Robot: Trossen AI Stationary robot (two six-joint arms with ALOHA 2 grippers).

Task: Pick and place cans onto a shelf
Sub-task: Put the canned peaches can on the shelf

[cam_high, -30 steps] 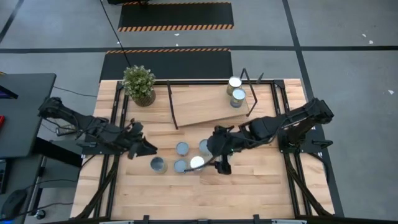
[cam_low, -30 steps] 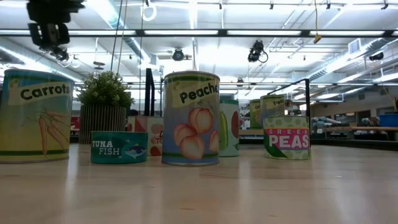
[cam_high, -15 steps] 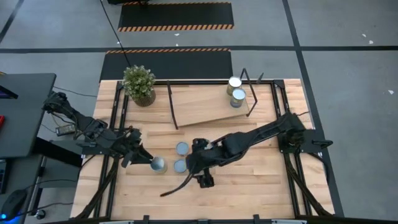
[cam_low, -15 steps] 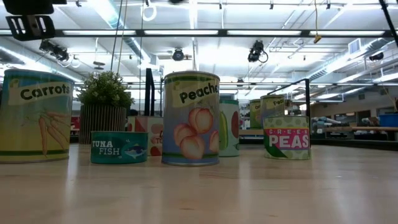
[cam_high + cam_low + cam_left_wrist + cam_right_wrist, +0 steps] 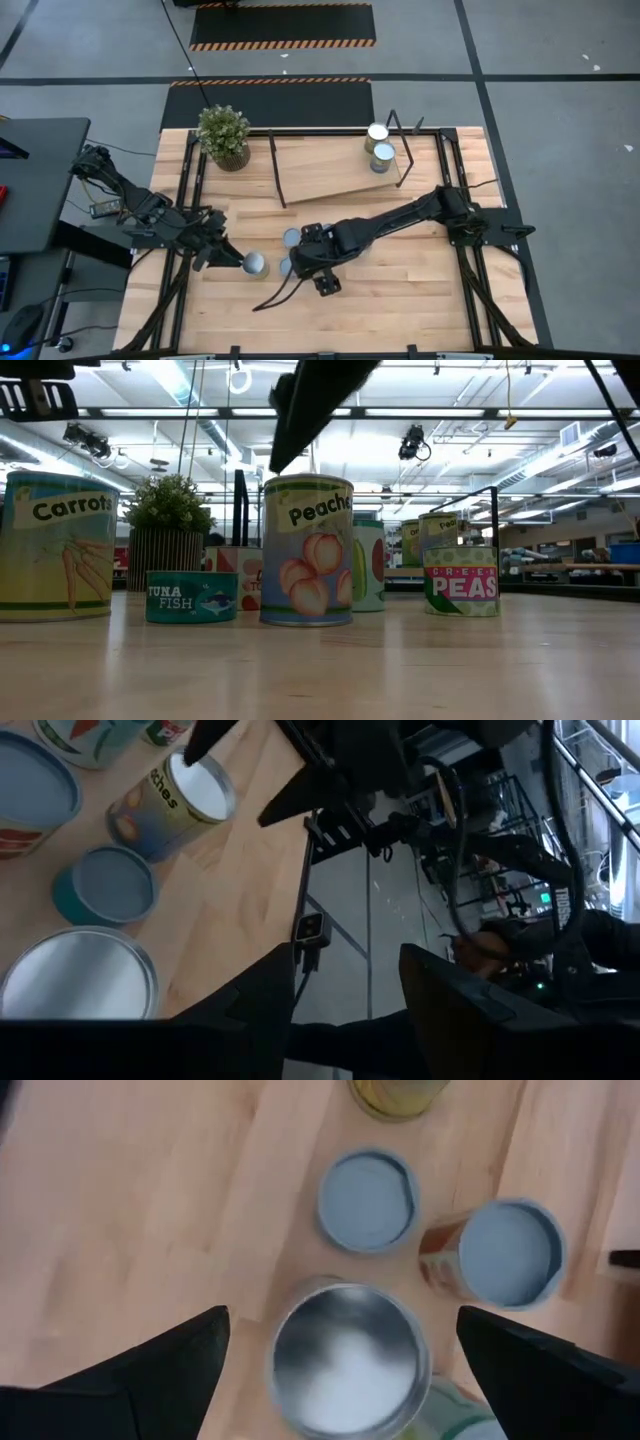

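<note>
While both arms reach over the desk (image 5: pixel 400 290), stock stands as follows.

Shelf (image 5: pixel 325 165): wooden board in a black wire frame, at the desk's far side, tilted. Two cans (image 5: pixel 380 148) on its right end, touching one another.

Plant (image 5: pixel 223 135): potted, far left corner of the desk, just beside the shelf.

Desk cans: a cluster near the middle. Carrots can (image 5: pixel 55 545) tall, standing upright at the cluster's left. Tuna can (image 5: pixel 191 597) flat and low, beside it. Peach can (image 5: pixel 307 550) tall, silvery top. Peas can (image 5: pixel 461 580) off to the right, farther back. Others stand behind, labels partly hidden.

Right end effector (image 5: pixel 340 1345): fingers spread wide, poised directly above the peach can, one finger to each side, not touching it. A blue-topped can (image 5: pixel 367 1200) and a second blue-topped can (image 5: pixel 505 1252) lie just beyond.

Left end effector (image 5: pixel 228 255): well above the desk's left, higher than the carrots can, fingers parted with nothing between them.
</note>
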